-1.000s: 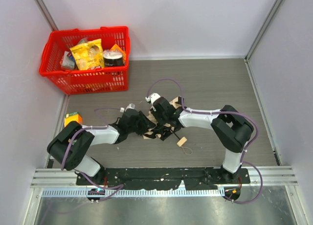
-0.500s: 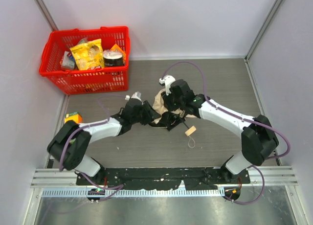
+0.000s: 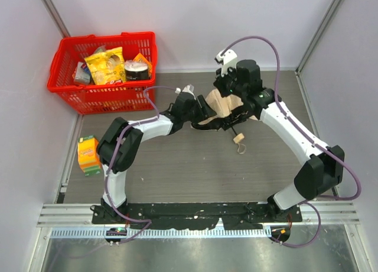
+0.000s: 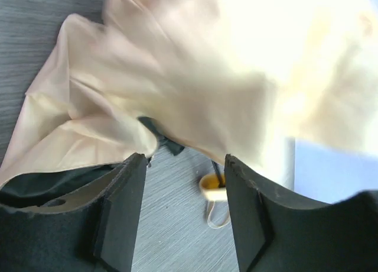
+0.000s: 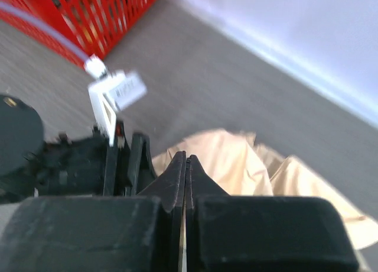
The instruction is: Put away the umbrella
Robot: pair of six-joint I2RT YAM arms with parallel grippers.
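Observation:
The umbrella (image 3: pixel 223 104) hangs crumpled and half open between my two grippers, its pale beige canopy bunched. Its cream handle (image 3: pixel 238 138) and loop cord dangle below on the thin black shaft. My right gripper (image 3: pixel 228 98) reaches in from the right. In the right wrist view its jaws (image 5: pixel 186 159) are pressed together on nothing, with the canopy (image 5: pixel 242 162) beyond the tips. My left gripper (image 3: pixel 204 112) is at the canopy's left edge. Its fingers (image 4: pixel 127 207) stand open, with fabric (image 4: pixel 177 77) draped above them and the handle (image 4: pixel 211 187) showing between them.
A red basket (image 3: pixel 104 90) with snack packs and a tin stands at the back left corner. An orange and yellow box (image 3: pixel 88 155) lies by the left wall. Grey walls close in the table on three sides.
Both arms have swung toward the far side, carrying the umbrella up off its earlier spot. The right gripper has closed. The left gripper has opened wider.

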